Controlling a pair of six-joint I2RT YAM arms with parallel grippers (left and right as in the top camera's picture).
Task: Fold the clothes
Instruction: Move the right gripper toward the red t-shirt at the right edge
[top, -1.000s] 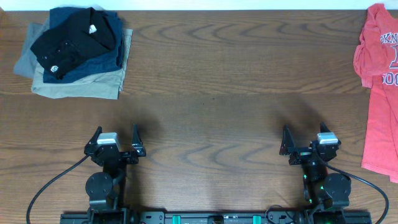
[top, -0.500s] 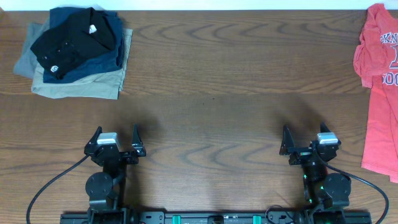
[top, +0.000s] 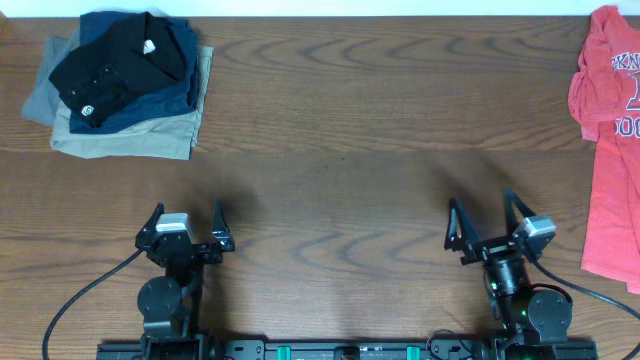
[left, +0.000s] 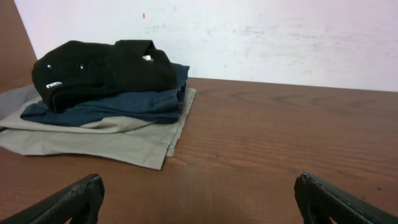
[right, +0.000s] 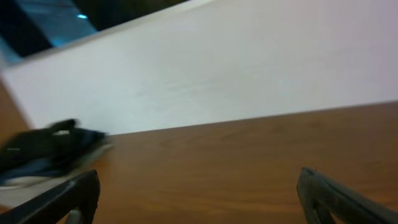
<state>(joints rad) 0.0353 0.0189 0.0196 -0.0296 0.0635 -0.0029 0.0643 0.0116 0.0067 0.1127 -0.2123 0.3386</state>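
The coral-red T-shirt (top: 608, 140) with dark blue lettering lies spread at the far right edge of the table, partly cut off by the overhead view. My right gripper (top: 482, 212) is open and empty near the front edge, to the left of the shirt; it also shows in the right wrist view (right: 199, 190). My left gripper (top: 186, 214) is open and empty at the front left; it also shows in the left wrist view (left: 199, 196). The shirt does not show in either wrist view.
A stack of folded garments (top: 120, 85), black on navy on khaki and grey, sits at the back left; it shows in the left wrist view (left: 102, 93) and blurred in the right wrist view (right: 43, 149). A white wall (left: 280, 37) runs behind the wooden table (top: 340, 150).
My right gripper has turned and shifted a little, its fingers now angled differently. The left arm, the shirt and the stack have not moved.
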